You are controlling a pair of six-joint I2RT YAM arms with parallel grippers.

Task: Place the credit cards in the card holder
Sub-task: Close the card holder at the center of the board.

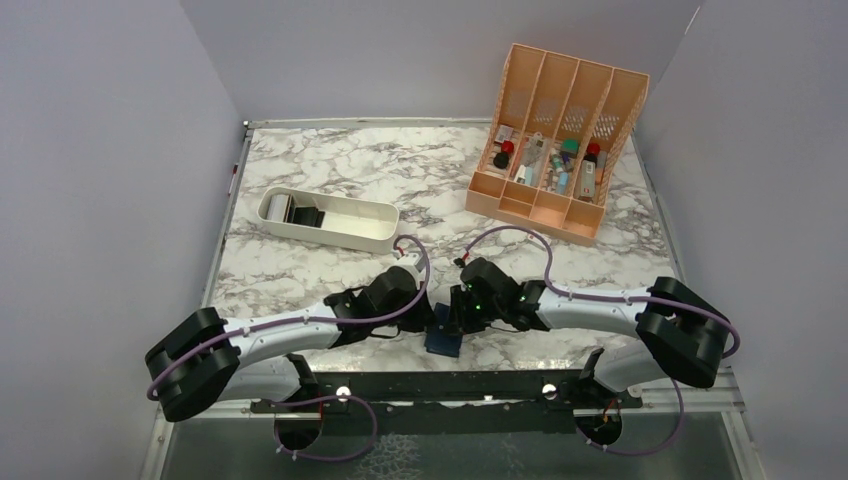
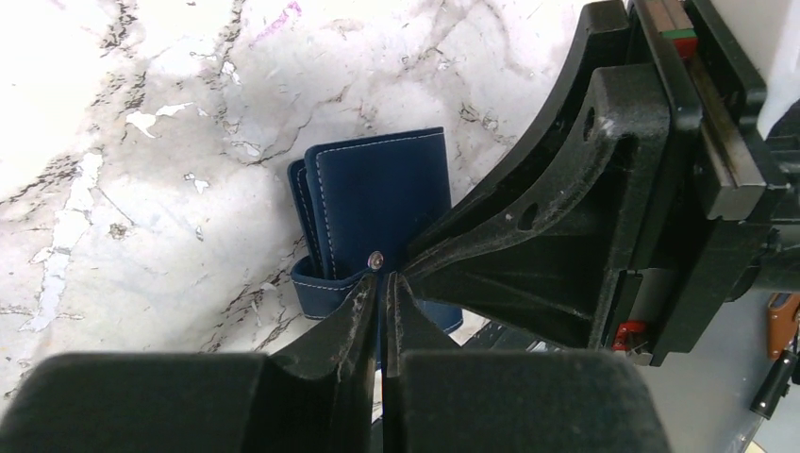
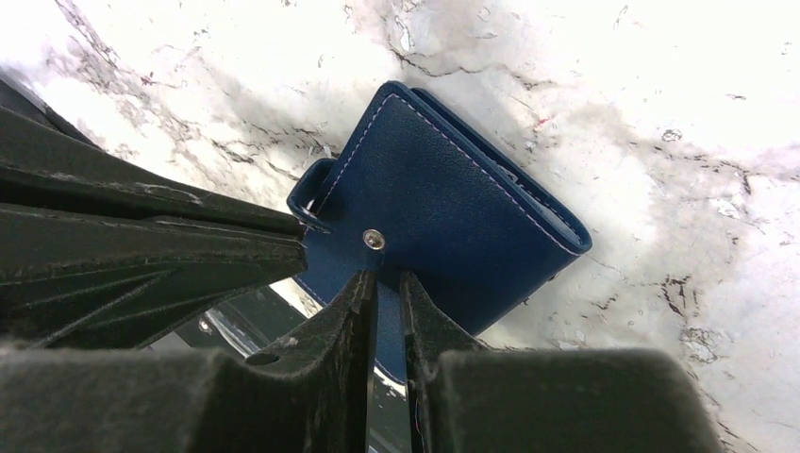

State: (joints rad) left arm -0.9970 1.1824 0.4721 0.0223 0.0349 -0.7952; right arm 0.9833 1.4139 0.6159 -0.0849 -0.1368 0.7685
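Card holder (image 3: 453, 198), R gripper (image 3: 384, 283) prob. pinching it

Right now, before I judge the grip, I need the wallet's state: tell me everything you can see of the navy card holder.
The navy-blue, leather-looking folding card holder has pale stitching along its edges and a strap tab with a small metal snap stud. It is folded shut and lies on the white marbled table near its front edge. The left hand and right hand both pinch it at the tab end, fingertips meeting by the stud. No cards show.
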